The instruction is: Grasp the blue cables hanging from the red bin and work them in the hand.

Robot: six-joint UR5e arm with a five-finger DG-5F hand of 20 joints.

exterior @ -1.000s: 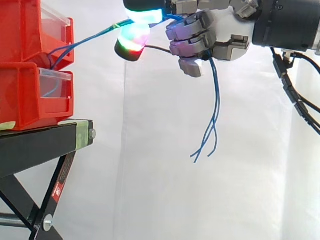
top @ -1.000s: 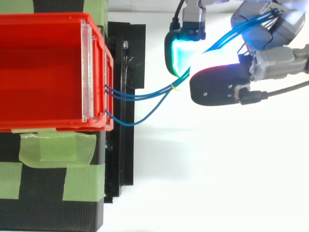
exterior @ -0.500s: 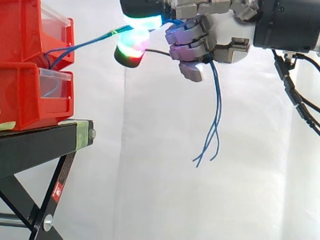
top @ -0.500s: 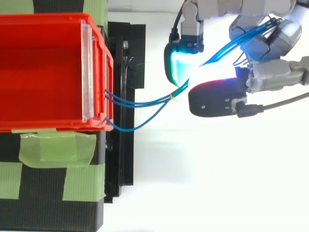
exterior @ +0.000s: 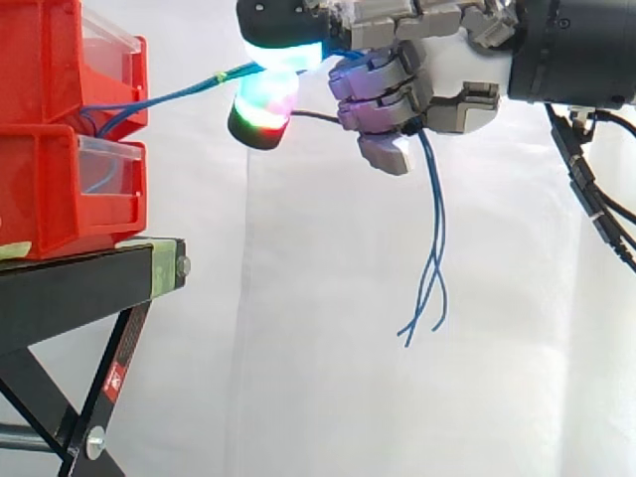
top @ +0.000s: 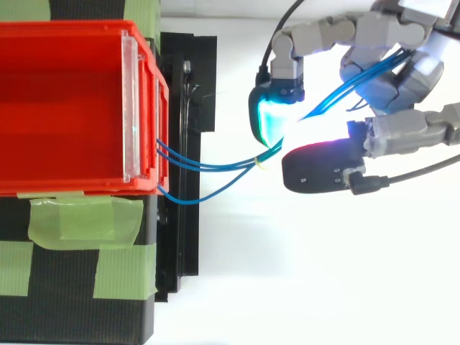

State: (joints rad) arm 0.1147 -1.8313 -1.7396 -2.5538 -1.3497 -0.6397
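Thin, glossy blue cables (exterior: 179, 93) run from the front edge of your lower red bin (top: 65, 108) across the open gap to the robot hand (exterior: 452, 99). From above, they leave the bin beside its clear plastic front panel (top: 129, 100) as separate strands. They gather at a small yellow-green tie (top: 257, 163) just before the hand. The hand is closed on them. Two thick, rounded fingertips (top: 269, 118) pinch the bundle, one glowing cyan and the other black-backed with a magenta and green glow. The grey, segmented fingers behind them curl around the strands. Below the hand, in the side view, the loose cable ends (exterior: 434, 229) hang down in a slack, slightly wavy bunch and spread apart at their tips. A second red bin (exterior: 60, 199) sits on the first. Both rest on a black metal stand (exterior: 79, 288) patched with matte green tape (top: 72, 223). A white curtain (exterior: 348, 378) hangs behind.
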